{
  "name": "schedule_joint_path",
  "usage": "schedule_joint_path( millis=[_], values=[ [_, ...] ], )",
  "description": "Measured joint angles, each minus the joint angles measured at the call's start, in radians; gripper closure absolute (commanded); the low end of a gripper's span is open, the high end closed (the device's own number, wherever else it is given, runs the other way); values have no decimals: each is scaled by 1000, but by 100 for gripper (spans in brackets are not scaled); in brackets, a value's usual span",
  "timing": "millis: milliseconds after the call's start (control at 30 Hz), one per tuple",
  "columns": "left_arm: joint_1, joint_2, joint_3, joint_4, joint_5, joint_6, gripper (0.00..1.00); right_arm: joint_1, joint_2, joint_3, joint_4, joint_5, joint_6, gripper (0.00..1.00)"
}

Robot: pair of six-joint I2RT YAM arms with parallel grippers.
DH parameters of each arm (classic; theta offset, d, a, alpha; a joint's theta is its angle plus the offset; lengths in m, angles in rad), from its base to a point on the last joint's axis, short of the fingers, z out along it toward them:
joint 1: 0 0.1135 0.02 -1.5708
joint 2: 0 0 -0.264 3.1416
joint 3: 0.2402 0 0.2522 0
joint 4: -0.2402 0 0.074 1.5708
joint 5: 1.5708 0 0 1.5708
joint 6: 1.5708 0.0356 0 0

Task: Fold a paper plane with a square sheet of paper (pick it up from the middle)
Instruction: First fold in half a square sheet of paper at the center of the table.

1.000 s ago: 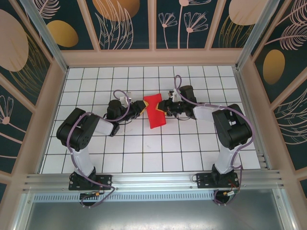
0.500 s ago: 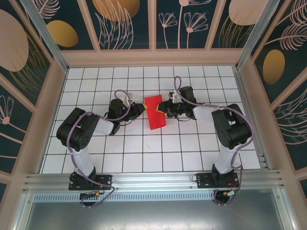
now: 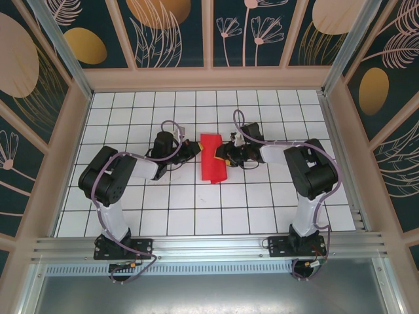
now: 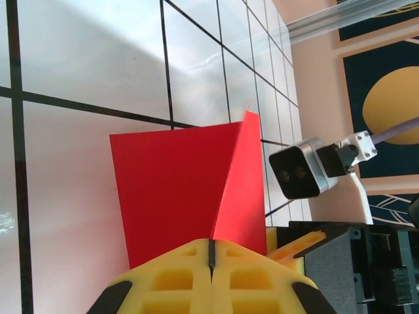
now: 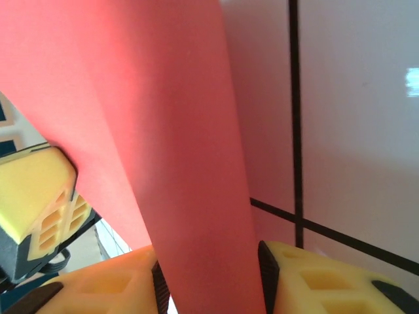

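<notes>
In the top view the sheet of paper (image 3: 213, 160) lies at the centre of the frame on the white gridded worktop (image 3: 131, 131). It is bright red and folded into a tall narrow strip, slightly wider at its lower end. The two arms reach in from either side and meet at it: the left gripper (image 3: 192, 151) at its left edge, the right gripper (image 3: 224, 154) at its right edge, both about halfway up the strip.

In the left wrist view the left gripper (image 4: 211, 261) has its yellow jaws clenched together, with only a thin dark seam between them. The paper (image 4: 170, 190) rises from that seam into the middle of the frame. One broad panel lies to the left and a narrower flap stands up to the right, and the crease between them runs straight down into the seam. To the right of the flap sits the other wrist's grey camera (image 4: 298, 171).

In the right wrist view the right gripper (image 5: 208, 261) has its jaws parted. The paper (image 5: 163, 131) runs as a wide red band from the upper left down through the gap between them. A yellow finger of the left gripper (image 5: 33, 190) presses against the band at the left edge.
</notes>
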Motion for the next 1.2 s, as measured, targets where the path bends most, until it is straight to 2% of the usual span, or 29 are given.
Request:
schedule_joint_path(
  millis=[267, 400, 800, 1200],
  values=[
    [-14, 9, 25, -43, -10, 7, 100, 0, -6, 6, -69, 59, -47, 36],
    [-27, 13, 40, -58, -21, 7, 100, -6, -41, 7, -114, 113, -82, 31],
    [-62, 55, 74, -72, -39, 6, 100, -11, -71, 58, -241, 238, -240, 31],
    [-65, 89, 125, -132, -66, 7, 100, 23, -35, 92, -291, 280, -301, 40]
  ],
)
